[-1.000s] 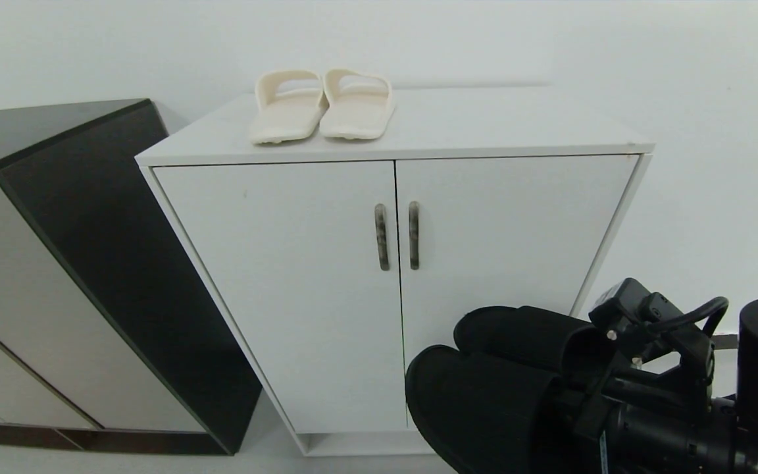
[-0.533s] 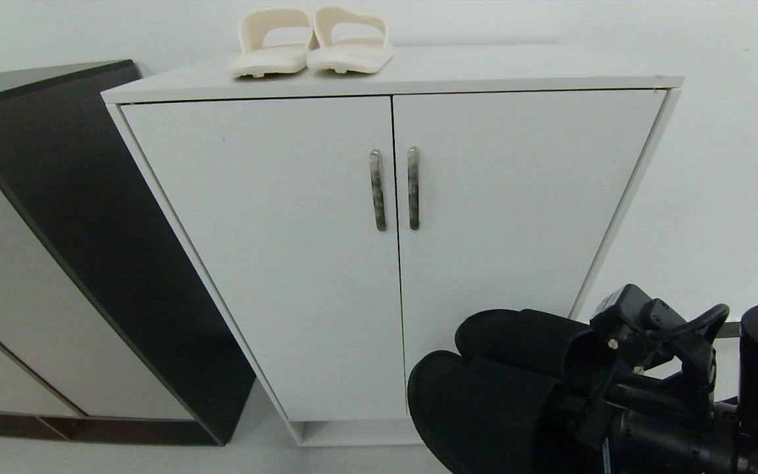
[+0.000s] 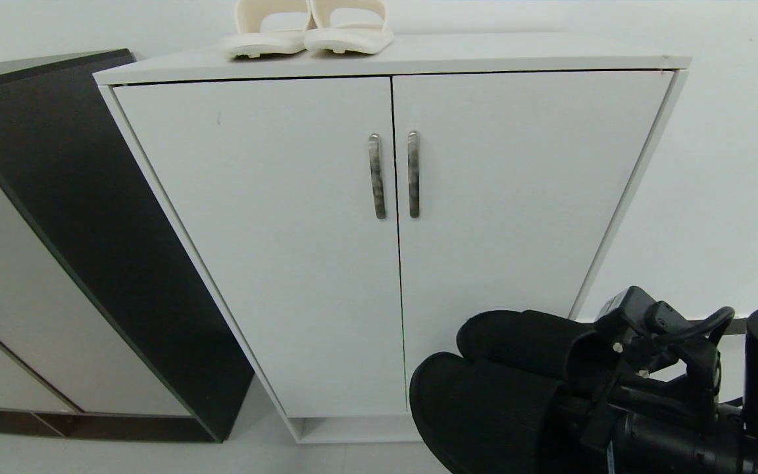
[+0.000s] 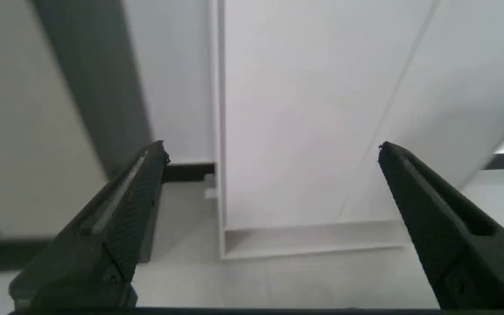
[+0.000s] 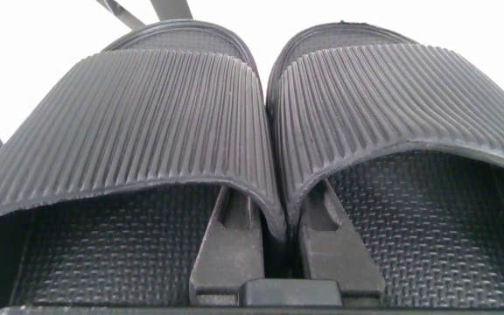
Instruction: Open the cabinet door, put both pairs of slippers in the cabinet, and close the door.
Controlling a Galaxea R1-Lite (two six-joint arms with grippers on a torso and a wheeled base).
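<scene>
Our right gripper (image 5: 285, 229) is clamped on the black slippers (image 3: 497, 388), low and near, before the right door of the closed cabinet (image 3: 274, 250). They seem light, flexible foam, best pinched at adjoining straps. Our left gripper (image 4: 271, 153) hangs spread.

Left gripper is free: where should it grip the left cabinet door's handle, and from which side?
Probably mid-length on the slim vertical metal bar handle of the white cabinet's left door, straight from the front, the open left gripper straddling the bar sideways with its fingers. The right door's handle stands close beside, so one finger must fit that narrow gap.
</scene>
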